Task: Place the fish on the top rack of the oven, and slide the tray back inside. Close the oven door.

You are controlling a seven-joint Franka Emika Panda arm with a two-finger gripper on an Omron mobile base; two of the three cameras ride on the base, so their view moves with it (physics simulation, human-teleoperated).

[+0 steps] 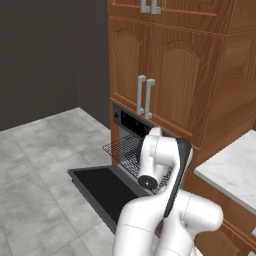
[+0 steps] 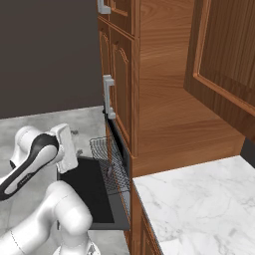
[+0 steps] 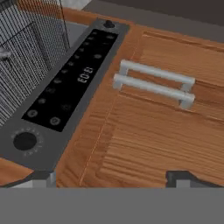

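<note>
Black oven door (image 1: 102, 186) lies open flat | rack (image 1: 125, 148) pulled out over door, at 12 o'clock from it | fish: cannot find it | gripper (image 3: 113, 177): tips wide apart at 6 o'clock of hand view, holding nothing, facing control strip (image 3: 65, 83) and cabinet handles (image 3: 153, 83).

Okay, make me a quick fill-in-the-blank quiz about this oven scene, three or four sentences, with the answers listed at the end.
1. The oven door hangs ____, lying flat above the floor.
2. The top rack is a silvery wire grid pulled ____ of the oven cavity.
3. The cabinet doors above the oven are made of ____.
4. Beside the oven there is a white ____ countertop.

Missing words: open; out; wood; marble
</note>
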